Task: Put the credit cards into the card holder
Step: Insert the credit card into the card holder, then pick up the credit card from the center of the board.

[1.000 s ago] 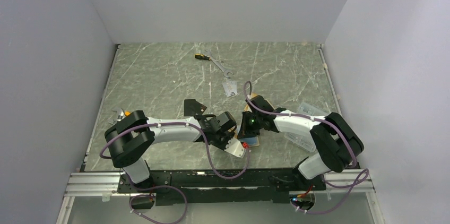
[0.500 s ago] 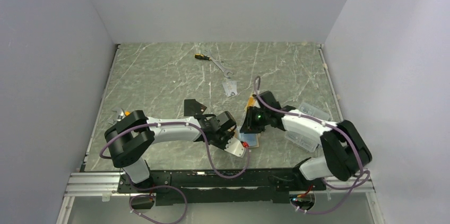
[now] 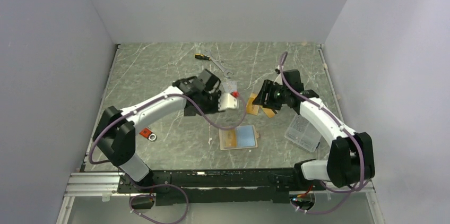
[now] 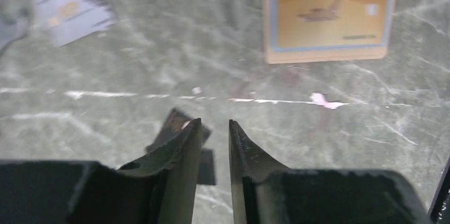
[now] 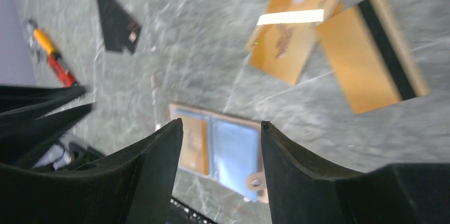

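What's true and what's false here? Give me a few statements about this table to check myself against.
1. The card holder lies open. True.
2. The right pincer grips an orange card. False: it stands open, holding nothing.
3. A wrench lies toward the far end. True.
4. The clear box sits on top of the card holder. False: it lies apart, to its right.
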Motion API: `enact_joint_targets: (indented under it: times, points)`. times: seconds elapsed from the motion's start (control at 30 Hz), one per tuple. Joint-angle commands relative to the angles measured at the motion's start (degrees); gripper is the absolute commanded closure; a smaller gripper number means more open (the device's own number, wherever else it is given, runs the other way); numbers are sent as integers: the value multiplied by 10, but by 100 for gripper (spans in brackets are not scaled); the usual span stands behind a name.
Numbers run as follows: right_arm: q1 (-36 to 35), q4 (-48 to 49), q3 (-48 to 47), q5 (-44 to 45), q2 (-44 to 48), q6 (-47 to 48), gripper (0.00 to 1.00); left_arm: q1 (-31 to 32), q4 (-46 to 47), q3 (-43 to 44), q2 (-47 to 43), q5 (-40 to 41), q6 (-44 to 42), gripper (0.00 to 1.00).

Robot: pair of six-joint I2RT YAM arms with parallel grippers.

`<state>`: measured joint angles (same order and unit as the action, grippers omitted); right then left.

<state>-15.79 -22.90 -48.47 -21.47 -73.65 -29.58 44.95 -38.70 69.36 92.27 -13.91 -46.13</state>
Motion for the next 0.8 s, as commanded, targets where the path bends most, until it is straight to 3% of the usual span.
enact_joint_targets:
  times: [0.0,0.1,0.13,0.17,0.27,0.37,0.57,0.77]
  points:
    - [58,-22,-39,40,-45,32,40,-39,-68,84,-34,-50,29,67]
    - [85,-19,-56,71,-80,28,36,-45,-56,129,-22,-48,44,72]
    - [88,-19,-62,81,-93,26,35,-47,-55,149,-10,-54,56,16]
    - [89,-20,-68,97,-105,25,33,-51,-56,170,5,-74,69,3]
    - [103,-21,-77,131,-130,12,32,-56,-77,246,78,-133,111,1]
    - [119,-17,-67,152,-136,-6,35,-57,-38,280,141,-151,180,1]
    - [145,1,-40,175,-156,-41,55,-60,32,335,258,-165,275,1]
    - [147,8,-41,166,-199,-50,63,-60,57,377,335,-188,338,1]
